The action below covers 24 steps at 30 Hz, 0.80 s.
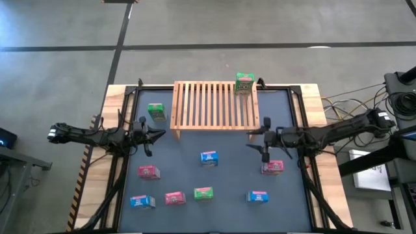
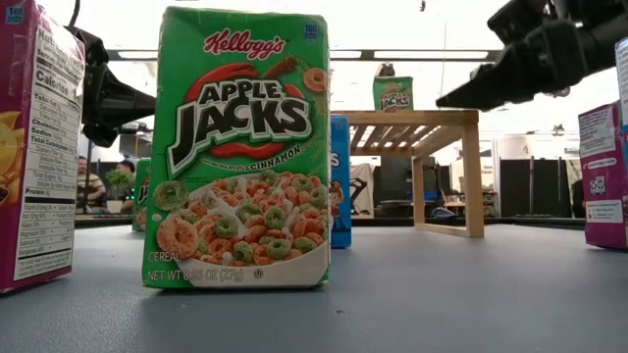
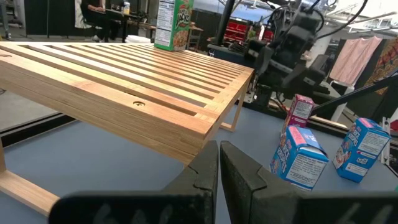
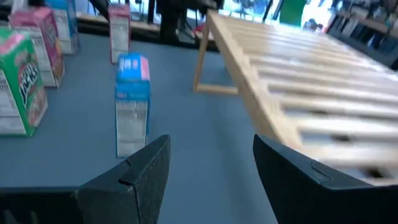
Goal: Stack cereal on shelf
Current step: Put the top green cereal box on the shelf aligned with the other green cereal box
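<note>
Closest to my low camera stands a green box (image 2: 238, 147), upright on the dark table (image 1: 227, 175), with a pink box (image 2: 34, 147) at the picture's left edge and another pink box (image 2: 603, 176) at its right edge.

From above, going left to right: my left gripper (image 1: 153, 135) hangs just off the shelf's (image 1: 214, 104) front-left corner, fingers pressed together, nothing in them. Behind it a green box (image 1: 156, 112) stands on the table just beside the shelf's left edge. In front I count a blue box (image 1: 142, 202) near the front-left, a pink box (image 1: 149, 171), another pink box (image 1: 175, 198), the green box (image 1: 203, 194), then a blue box (image 1: 208, 158) alone mid-table with open surface around it. One green box (image 1: 244, 83) already stands on the shelf at its back-right corner; the rest of the slats are bare. My right gripper (image 1: 255, 140) sits just off the shelf's front-right corner, fingers partly open and empty. A blue box (image 1: 258, 197) stands near the front, and a pink box (image 1: 273, 168) lies just beside the right arm.
</note>
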Tool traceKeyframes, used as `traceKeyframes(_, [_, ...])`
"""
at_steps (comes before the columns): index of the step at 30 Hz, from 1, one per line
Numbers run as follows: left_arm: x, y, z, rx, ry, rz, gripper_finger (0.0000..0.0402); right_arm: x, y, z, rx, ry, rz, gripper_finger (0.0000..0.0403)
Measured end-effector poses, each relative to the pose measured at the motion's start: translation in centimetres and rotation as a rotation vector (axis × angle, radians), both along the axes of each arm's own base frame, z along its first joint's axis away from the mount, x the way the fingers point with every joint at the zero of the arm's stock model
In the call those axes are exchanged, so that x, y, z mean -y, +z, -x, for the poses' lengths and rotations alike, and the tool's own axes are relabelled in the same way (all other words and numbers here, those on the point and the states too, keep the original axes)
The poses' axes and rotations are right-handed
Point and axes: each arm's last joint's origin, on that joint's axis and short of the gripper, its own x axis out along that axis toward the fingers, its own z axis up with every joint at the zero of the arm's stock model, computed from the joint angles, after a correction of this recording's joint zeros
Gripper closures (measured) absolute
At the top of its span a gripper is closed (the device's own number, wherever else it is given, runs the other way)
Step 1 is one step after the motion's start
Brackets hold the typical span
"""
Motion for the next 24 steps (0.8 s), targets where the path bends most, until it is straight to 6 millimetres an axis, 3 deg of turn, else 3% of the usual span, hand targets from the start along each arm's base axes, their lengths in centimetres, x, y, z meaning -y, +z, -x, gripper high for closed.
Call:
traceKeyframes(4, [0.00,0.00,0.00,0.000,-0.001,0.000,0.0401,0.05,-0.87,0.38,0.030,-0.001,-0.013,0.0184])
traceKeyframes(24, [0.00,-0.01,0.00,0.000,0.000,0.000,0.0401,0.00,-1.15,0.57,0.058,0.021,-0.041,0.0184])
